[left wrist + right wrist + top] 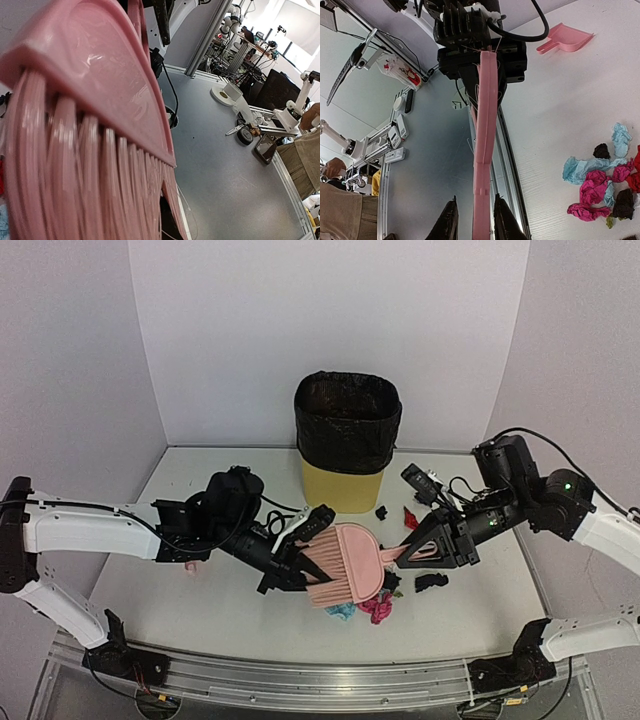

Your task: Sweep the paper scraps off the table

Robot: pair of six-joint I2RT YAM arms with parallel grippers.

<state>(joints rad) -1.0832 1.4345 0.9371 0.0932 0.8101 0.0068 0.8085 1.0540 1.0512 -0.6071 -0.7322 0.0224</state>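
- The brush [345, 565] is clamped at its head end by the left gripper [300, 555], and the bristles are seen directly ahead of those fingers.
- The brush's handle [485, 125] is straddled by the right gripper [476, 225]. Its fingers [449, 220] are set narrow. One pad seems to touch the handle and a sliver of gap is seen on the other side, so a firm hold is not shown.
- Most of the paper scraps [594, 187] are bunched in a loose pile on the table [200, 620], off to one side of the right fingers and just below the bristle tips.
- A black scrap [430, 582] is left just beside the right fingers, and a red scrap [410, 516] lies beyond them, toward the bin [347, 430].
- Gathering is judged largely done. Nothing is seen in the dustpan [565, 39], which lies past the left fingers and well apart from the pile.
- Collecting the strays, loading the pan and emptying it are judged yet to be done.
- The rail [300, 680] at the front edge runs on the near side of the pile, so strokes toward it could push scraps off.
- Little room is left between the two sets of fingers. Bare tabletop is available outward of the left fingers and in front of the pile.
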